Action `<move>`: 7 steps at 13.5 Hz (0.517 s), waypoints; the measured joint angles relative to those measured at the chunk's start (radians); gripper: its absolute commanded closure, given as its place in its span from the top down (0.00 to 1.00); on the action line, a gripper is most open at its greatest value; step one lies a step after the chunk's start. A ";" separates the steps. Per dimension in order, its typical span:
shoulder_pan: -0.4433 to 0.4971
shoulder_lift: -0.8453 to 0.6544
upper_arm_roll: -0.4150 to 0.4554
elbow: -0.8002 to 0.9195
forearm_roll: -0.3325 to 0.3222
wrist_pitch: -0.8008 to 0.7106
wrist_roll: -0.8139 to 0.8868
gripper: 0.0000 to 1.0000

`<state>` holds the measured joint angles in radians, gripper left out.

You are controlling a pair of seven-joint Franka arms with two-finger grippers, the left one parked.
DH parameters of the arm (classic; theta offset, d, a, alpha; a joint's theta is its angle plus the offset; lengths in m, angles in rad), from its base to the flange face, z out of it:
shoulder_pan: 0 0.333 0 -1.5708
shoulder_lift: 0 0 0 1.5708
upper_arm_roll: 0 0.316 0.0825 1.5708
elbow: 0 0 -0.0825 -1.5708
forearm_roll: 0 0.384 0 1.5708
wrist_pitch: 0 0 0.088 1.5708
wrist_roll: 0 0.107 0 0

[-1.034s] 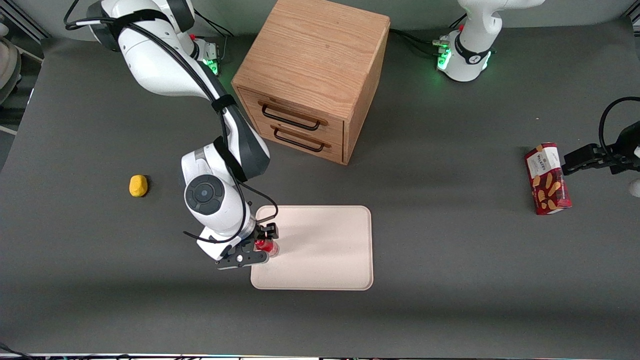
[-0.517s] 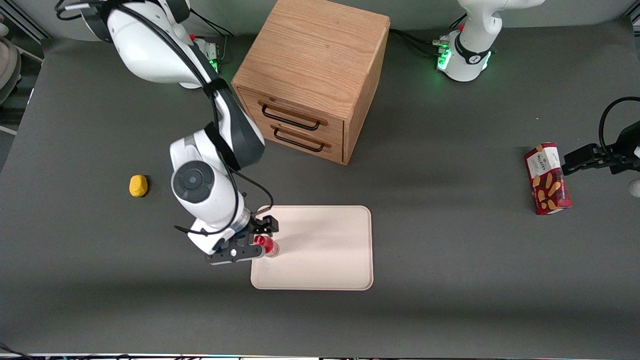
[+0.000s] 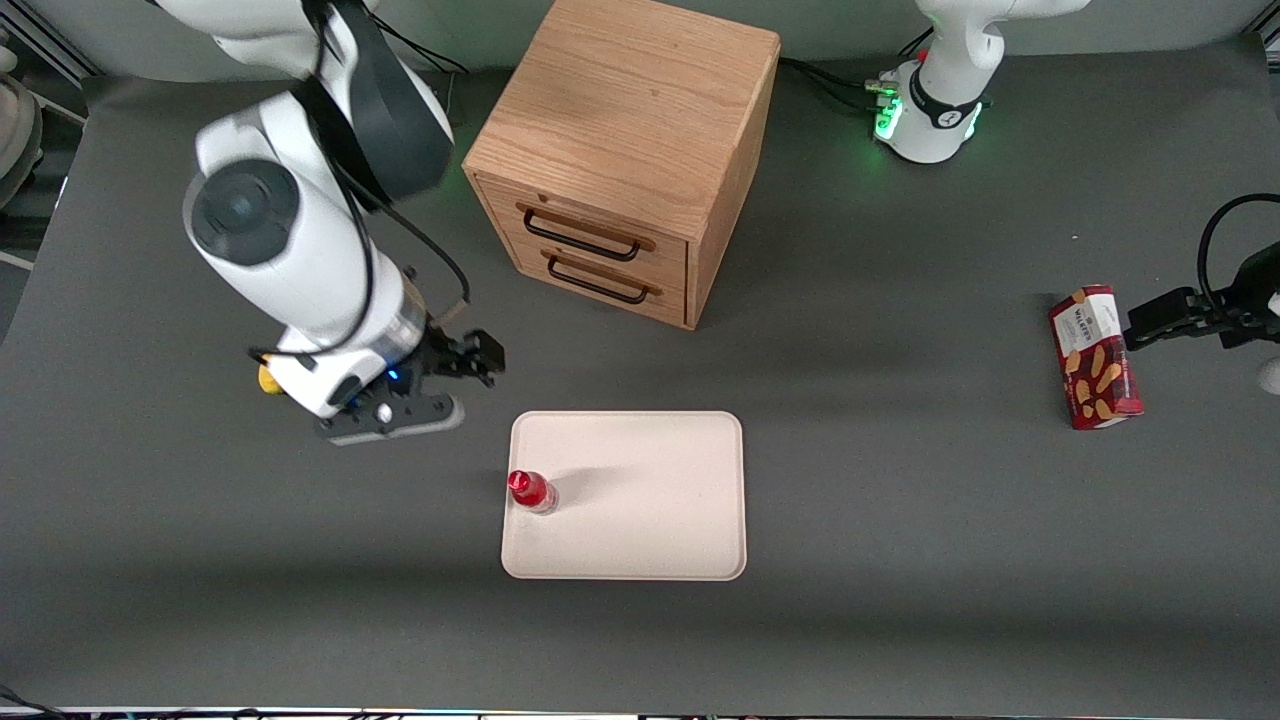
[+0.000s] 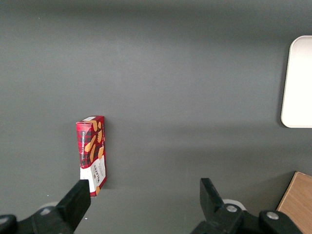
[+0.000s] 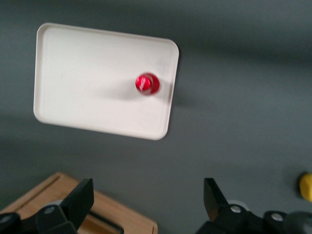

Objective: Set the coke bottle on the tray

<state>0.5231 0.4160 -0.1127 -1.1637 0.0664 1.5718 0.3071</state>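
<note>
Standing upright on the tray [image 3: 650, 500], the coke bottle [image 3: 528, 490] rests just inside the tray's short rim at the working arm's end, roughly midway along that edge. Its red cap faces up, and nothing touches it. In the right wrist view the bottle [image 5: 147, 83] shows as a red disc on the cream tray [image 5: 87, 78], close beside one rim. The tray lies flat on the dark grey tabletop [image 3: 900, 600], its long sides running across the front view.

Farther from the front camera than the tray, and off toward the working arm's end of the tabletop, the gripper [image 3: 455, 385] hangs raised above the bare tabletop, well apart from the bottle. Its fingers [image 5: 213, 199] are spread wide with nothing between them. A small yellow object [image 3: 265, 380] lies on the tabletop near the gripper, mostly hidden by the wrist in the front view.

Farther still from the camera than the tray stands a wooden drawer cabinet [image 3: 625, 150], with two dark handles on its front, which faces the tray; both drawers look closed. Well away from the tray, toward the parked arm's end of the tabletop, a red snack box [image 3: 1095, 358] lies flat on the tabletop.
</note>
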 measured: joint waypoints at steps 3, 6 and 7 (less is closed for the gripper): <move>-0.001 -0.100 -0.002 -0.001 -0.007 -0.109 0.000 1.00; -0.019 -0.170 -0.007 -0.018 -0.013 -0.160 0.000 1.00; -0.036 -0.189 -0.008 -0.039 -0.013 -0.162 0.000 1.00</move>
<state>0.4870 0.2267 -0.1209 -1.2031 0.0530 1.4099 0.3071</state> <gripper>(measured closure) 0.000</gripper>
